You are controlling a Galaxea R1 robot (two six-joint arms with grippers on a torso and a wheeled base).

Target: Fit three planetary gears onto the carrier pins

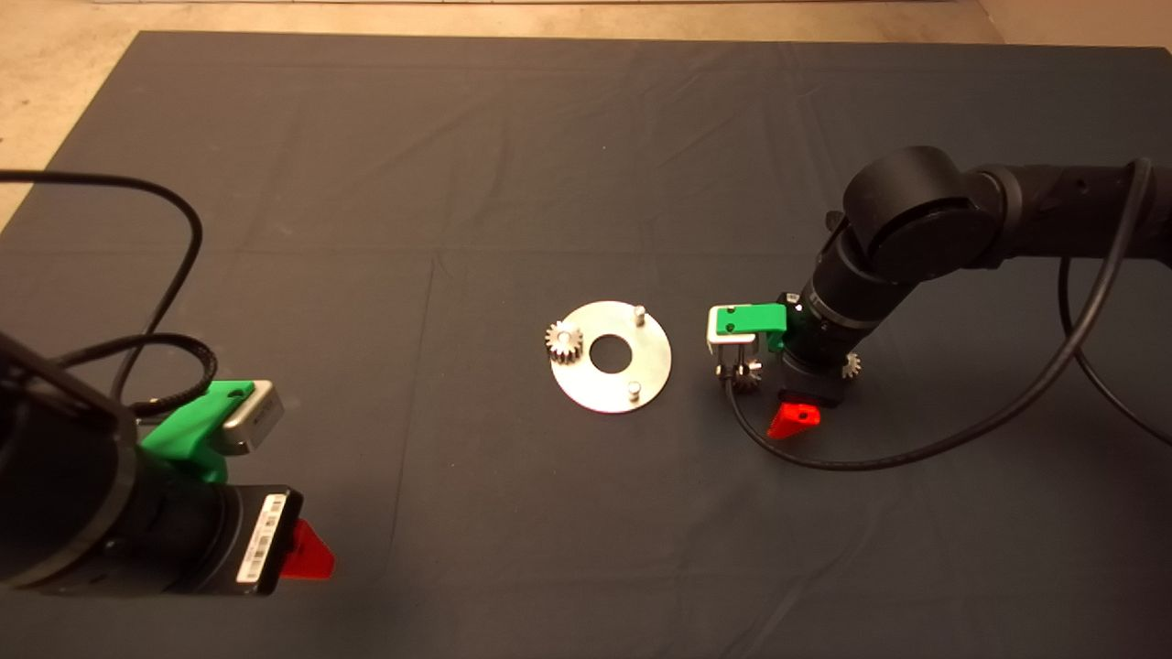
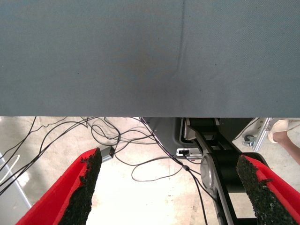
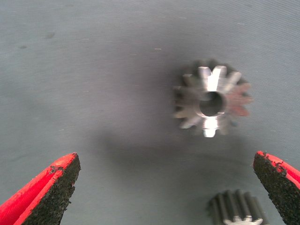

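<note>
Head view: silver disc [image 1: 611,357] mid-mat with one gear [image 1: 564,343] seated at its left rim, two carrier pins [image 1: 639,314] bare, two loose gears [image 1: 740,373] flat on the mat right of it, under the right gripper [image 1: 793,419], far nearer than the parked left gripper [image 1: 307,552] at lower left. Left wrist view: fingers [image 2: 84,190] spread wide, empty, over mat edge and floor cables. Right wrist view: fingers [image 3: 56,187] parted, holding nothing; target gear [image 3: 212,103] flat, bore upward, beyond and off-centre toward one pad, second gear [image 3: 239,211] beside that pad.
</note>
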